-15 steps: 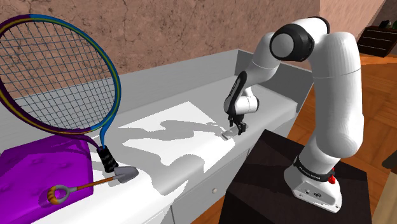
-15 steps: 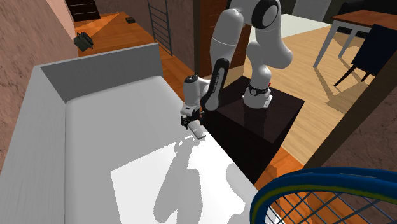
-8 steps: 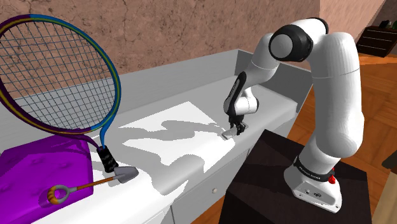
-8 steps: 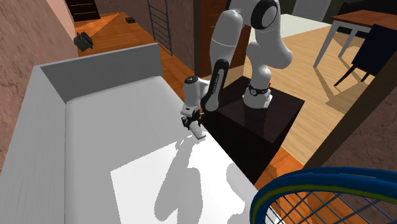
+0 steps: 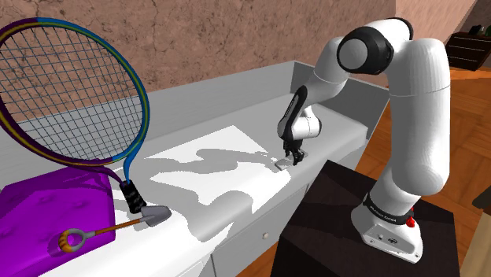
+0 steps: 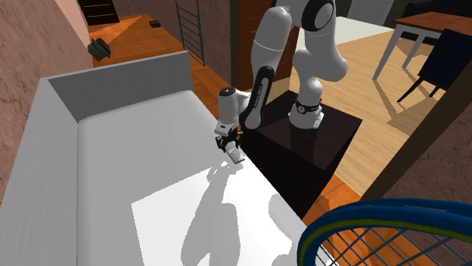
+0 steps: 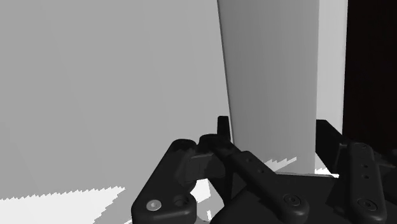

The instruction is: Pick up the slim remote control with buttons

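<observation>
**Desk:** Status?
**Operator:** My gripper (image 6: 230, 145) is clamped on the grey remote (image 6: 237, 156), at the tabletop (image 6: 136, 151) edge beside the stand (image 6: 318, 143).
**Desk:** Next?
**Operator:** I'd judge a straight lift with a firm grip.

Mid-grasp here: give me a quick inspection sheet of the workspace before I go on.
Surface: pale grey counter with raised back and end walls and a sunlit patch.
Job's things: remote control, drawn plain grey, at the counter edge nearest the stand.
Clutter: tennis racket, purple box and orange-handled utensil, at the shoulder view's left end.
Grippers: gripper, fingers against both long sides of the remote control.
Cables: nothing seen.
Surroundings: rough brown wall, wood floor, table.
</observation>
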Controlling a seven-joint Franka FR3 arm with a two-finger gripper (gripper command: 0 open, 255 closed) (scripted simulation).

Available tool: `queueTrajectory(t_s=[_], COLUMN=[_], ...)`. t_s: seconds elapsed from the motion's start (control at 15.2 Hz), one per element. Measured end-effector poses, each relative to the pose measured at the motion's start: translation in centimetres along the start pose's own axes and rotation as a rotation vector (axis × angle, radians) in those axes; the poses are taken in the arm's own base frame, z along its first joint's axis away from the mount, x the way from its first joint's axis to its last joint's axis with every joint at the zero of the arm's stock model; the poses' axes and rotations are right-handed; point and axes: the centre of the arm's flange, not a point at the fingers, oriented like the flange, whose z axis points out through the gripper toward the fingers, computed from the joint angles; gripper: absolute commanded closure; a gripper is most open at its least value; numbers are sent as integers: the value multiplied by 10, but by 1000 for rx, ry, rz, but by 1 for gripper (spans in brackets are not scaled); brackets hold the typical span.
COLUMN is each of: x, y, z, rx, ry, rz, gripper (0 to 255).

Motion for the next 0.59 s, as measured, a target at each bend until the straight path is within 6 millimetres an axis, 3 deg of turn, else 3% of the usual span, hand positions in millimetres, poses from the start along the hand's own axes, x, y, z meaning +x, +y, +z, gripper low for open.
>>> queueTrajectory(t_s=[0.59], x=[0], y=[-2], z=[-48], rx=[0], ry=[0], rz=[0], gripper=[255])
